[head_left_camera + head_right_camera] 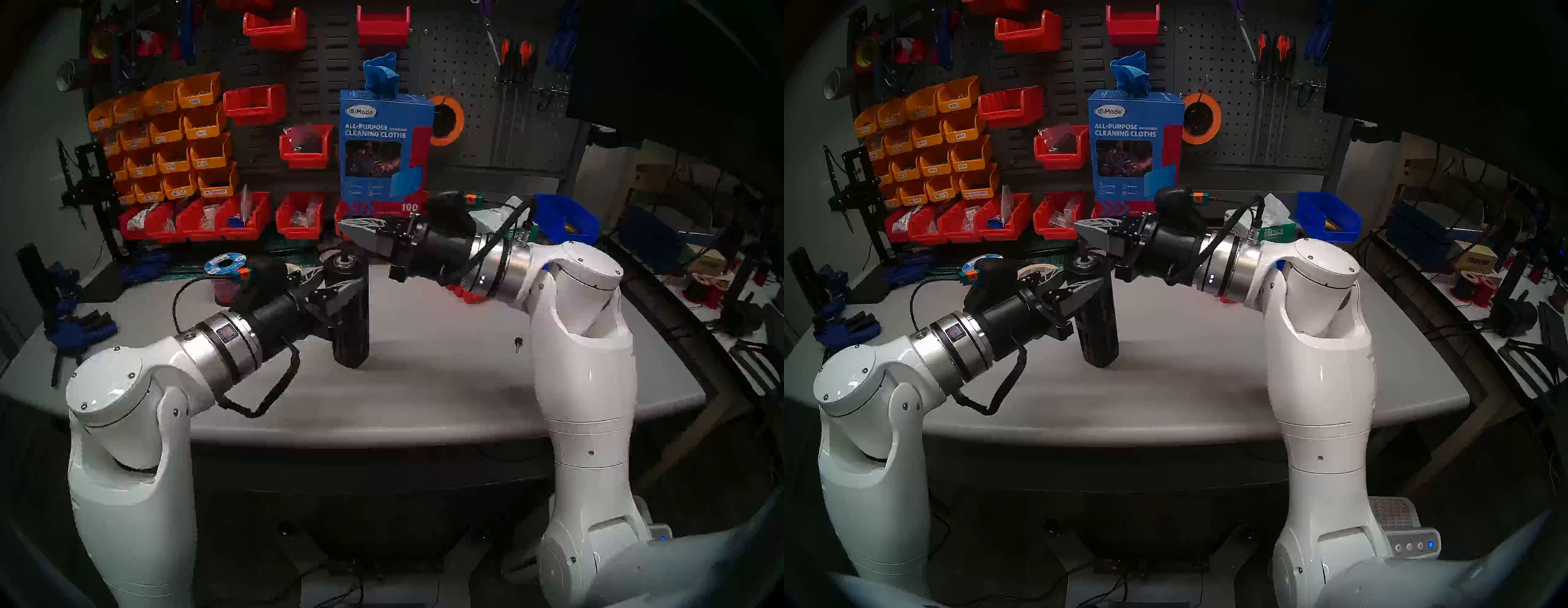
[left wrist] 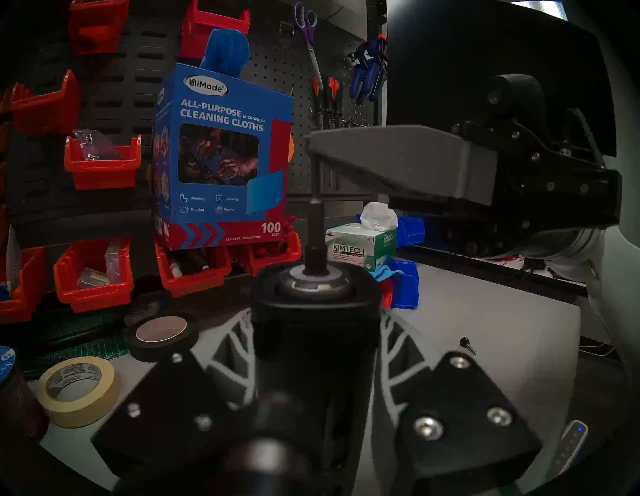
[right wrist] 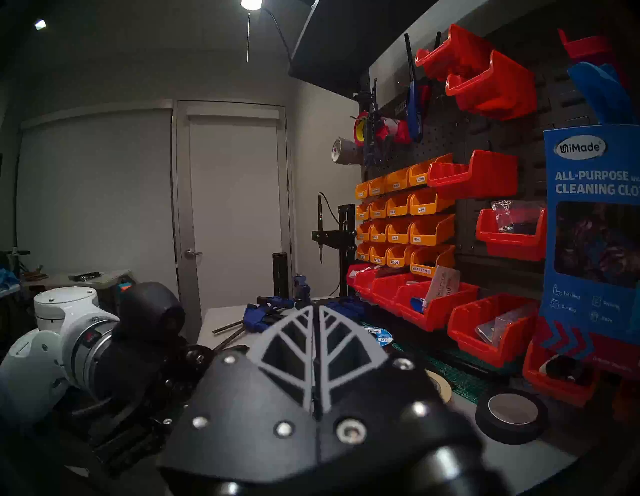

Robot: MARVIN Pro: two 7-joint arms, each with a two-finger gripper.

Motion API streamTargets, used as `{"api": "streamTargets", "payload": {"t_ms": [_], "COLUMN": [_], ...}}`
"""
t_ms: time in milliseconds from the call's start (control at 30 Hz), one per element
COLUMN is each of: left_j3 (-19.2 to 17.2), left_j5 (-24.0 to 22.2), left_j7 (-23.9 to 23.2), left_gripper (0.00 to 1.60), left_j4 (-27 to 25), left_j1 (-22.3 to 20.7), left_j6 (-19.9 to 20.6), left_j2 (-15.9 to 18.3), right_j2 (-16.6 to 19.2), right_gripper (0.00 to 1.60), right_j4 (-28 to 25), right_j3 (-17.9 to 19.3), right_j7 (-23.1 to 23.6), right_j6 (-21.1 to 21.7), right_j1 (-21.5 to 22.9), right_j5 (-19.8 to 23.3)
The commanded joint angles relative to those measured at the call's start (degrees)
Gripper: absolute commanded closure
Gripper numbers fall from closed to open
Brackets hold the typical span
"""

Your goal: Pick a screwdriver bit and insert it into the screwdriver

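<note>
The left gripper [image 1: 345, 293] was clenched around the upper body of the screwdriver [image 1: 351, 331], a matte black cylinder held upright with its lower end just over the grey table [image 1: 424, 395]. In the left wrist view the silver-ringed socket [image 2: 313, 280] sat straight ahead of that gripper's fingers [image 2: 393, 341], and the screwdriver bit [image 2: 316, 221] stood upright in it, its lower end in the socket. The right gripper [image 2: 311, 147] reached in level from the right above the socket, its jaws pressed together on the top of the bit. A small black-headed pin [image 2: 467, 344] lay on the table to the right of the left gripper. To its left lay a roll of cream masking tape [image 2: 78, 391] and a roll of black tape [image 2: 161, 334]. Farther beyond the right gripper stood a green and white tissue box [image 2: 360, 247] printed "KIMTECH". Behind the socket rose a blue carton [image 2: 221, 156] reading "UniMade", "ALL-PURPOSE MICROFIBER CLEANING CLOTHS" and "100 PACK". Red bins [image 1: 254, 104] and labelled orange bins [image 1: 169, 140] hung on the pegboard farthest back; their small labels were too blurred to read.
</note>
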Motion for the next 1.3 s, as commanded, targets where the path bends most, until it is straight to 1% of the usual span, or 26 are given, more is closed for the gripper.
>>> {"api": "streamTargets", "payload": {"t_ms": [0, 533, 933, 1267], "left_j3": [-0.14, -0.19, 0.10, 0.29], "left_j5": [-0.07, 0.03, 0.42, 0.47], "left_j7": [-0.04, -0.05, 0.34, 0.64], "left_gripper": [1.60, 1.60, 1.60, 1.60], "left_j4": [-0.91, -0.91, -0.91, -0.91], "left_j1": [-0.07, 0.04, 0.17, 0.28], "left_j6": [-0.07, -0.14, -0.01, 0.05], "left_j2": [0.01, 0.04, -0.08, 0.01], "right_j2": [-0.36, -1.00, -1.40, -1.68], "right_gripper": [1.60, 1.60, 1.60, 1.60], "right_j4": [-2.18, -3.50, -4.43, -3.58], "right_j3": [0.56, -0.06, 0.47, 1.10], "right_j7": [-0.60, -0.62, -1.98, -2.47], "right_j6": [-0.07, -1.41, -2.21, -2.30], "right_j1": [-0.20, -2.58, -4.28, -3.53], "right_j5": [0.04, 0.56, 0.33, 0.81]}}
